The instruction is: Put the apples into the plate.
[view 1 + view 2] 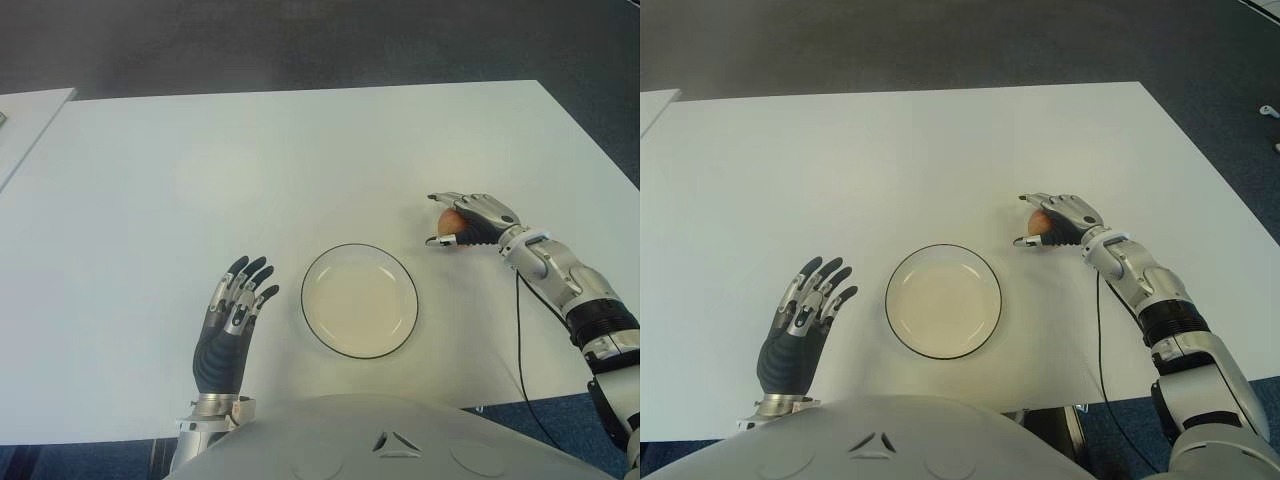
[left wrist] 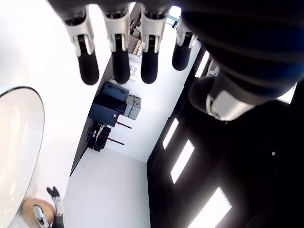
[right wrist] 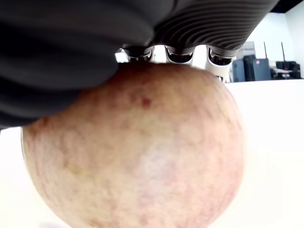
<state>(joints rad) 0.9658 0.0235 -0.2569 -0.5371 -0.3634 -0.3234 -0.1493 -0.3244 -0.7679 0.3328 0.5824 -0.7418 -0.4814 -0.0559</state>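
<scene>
The white worktop [image 1: 300, 160] fills most of the frame. My plate [image 1: 360, 300], white with a dark rim, sits at lower centre with nothing in it. My left hand [image 1: 232, 318] shows at lower left, palm sideways, fingers [image 1: 250, 275] spread and released. At right centre my right hand [image 1: 470, 222] reaches in, forearm angled from the lower right, open around the apple [image 1: 451, 221], just right of the plate.

Head stereo pair looking down at shared table [image 1: 300, 160], wrist cameras close under each palm
</scene>
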